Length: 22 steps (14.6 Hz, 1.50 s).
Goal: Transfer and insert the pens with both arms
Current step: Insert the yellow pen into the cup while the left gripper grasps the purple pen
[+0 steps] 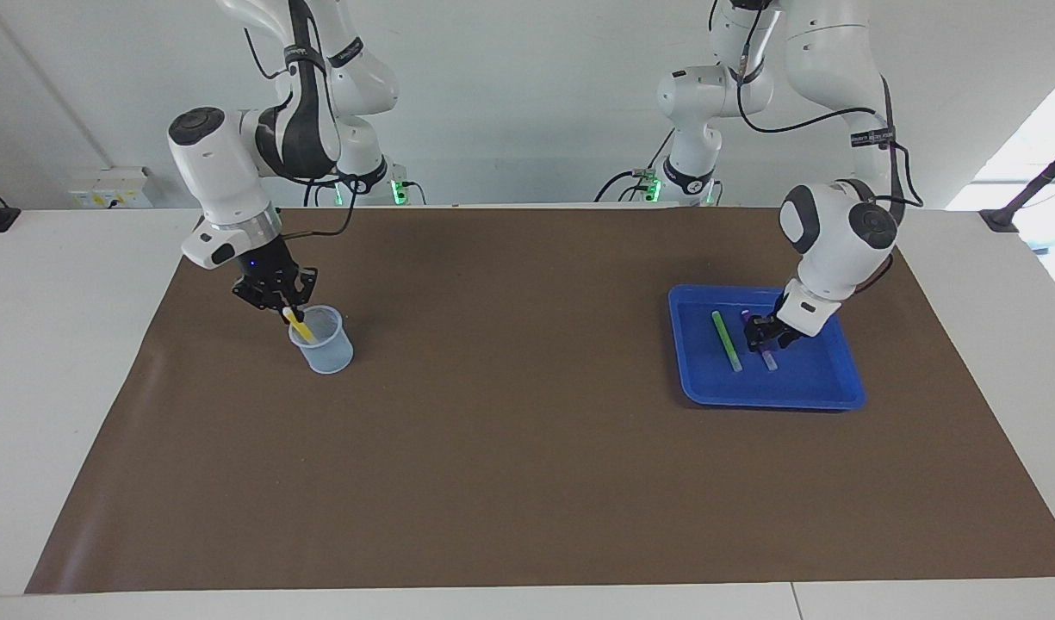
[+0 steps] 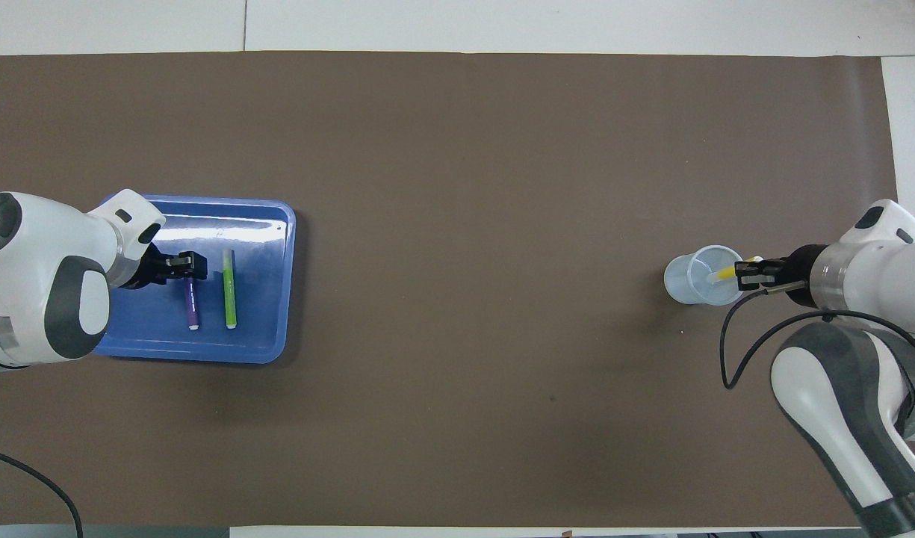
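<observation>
Gripping the yellow pen (image 1: 299, 326), the right gripper (image 1: 284, 308) dips it into the cup (image 1: 323, 342); left gripper (image 1: 761, 337), grip unclear, sits on the purple pen (image 1: 766, 355) beside the green pen (image 1: 726, 340) in the tray (image 1: 772, 394); farther table (image 1: 527, 482) lies open

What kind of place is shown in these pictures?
Probably a robotics laboratory. Two large white robot arms work at a white table covered by a brown paper mat, and the items are test props: a blue plastic tray and a clear plastic cup.
</observation>
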{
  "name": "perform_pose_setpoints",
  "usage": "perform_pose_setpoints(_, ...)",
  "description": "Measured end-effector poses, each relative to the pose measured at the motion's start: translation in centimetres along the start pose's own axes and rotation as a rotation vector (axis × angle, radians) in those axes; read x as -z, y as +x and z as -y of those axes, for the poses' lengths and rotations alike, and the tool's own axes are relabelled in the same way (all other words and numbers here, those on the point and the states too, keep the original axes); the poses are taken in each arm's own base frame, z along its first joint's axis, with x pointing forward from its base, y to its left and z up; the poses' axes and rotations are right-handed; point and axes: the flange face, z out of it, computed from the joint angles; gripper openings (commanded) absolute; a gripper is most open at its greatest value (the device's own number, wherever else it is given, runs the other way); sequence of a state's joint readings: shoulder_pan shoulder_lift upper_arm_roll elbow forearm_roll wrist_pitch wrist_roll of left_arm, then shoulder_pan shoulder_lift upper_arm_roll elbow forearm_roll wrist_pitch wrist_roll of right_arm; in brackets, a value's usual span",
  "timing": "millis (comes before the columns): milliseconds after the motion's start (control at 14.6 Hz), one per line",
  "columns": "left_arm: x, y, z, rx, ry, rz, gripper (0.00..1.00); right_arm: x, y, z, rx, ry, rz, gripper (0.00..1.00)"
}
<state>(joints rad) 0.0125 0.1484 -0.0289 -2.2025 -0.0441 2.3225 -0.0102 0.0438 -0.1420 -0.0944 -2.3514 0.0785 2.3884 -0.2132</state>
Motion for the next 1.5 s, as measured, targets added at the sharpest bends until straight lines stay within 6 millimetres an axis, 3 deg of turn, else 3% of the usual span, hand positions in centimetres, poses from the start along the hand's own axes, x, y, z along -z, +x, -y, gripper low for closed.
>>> perform_pose_setpoints(410,-0.4,0.0,0.3,-0.002,0.000,0.008,0.46,-1.1,0.0,-0.2,-0.003,-0.002,0.008,0.00)
perform_pose_setpoints(614,-0.6,0.1,0.3,-0.003,0.000,0.005,0.24,-1.5,0.0,-0.2,-0.004,-0.002,0.015,0.00)
perform_pose_setpoints(683,-0.6,0.1,0.3,-0.003,0.000,0.005,0.13,-1.5,0.0,-0.2,-0.004,-0.002,0.016,0.18)
perform_pose_setpoints(751,-0.7,0.1,0.3,-0.003,0.000,0.004,0.02,-1.5,0.0,-0.2,-0.004,-0.002,0.016,0.52)
perform_pose_setpoints(819,-0.7,0.1,0.3,-0.004,0.000,0.004,0.00,-1.5,0.0,-0.2,-0.004,-0.002,0.016,0.78)
perform_pose_setpoints(888,-0.7,0.1,0.3,-0.004,0.000,0.004,0.00,-1.5,0.0,-0.2,-0.004,-0.002,0.016,0.86)
perform_pose_setpoints(1297,-0.4,0.3,0.4,-0.002,0.000,0.009,0.00,-1.5,0.0,-0.3,-0.008,-0.002,0.014,1.00)
perform_pose_setpoints(1502,3.2,1.6,0.3,0.001,-0.003,0.080,0.00,-0.8,0.5,-0.4,-0.010,-0.004,0.000,1.00)
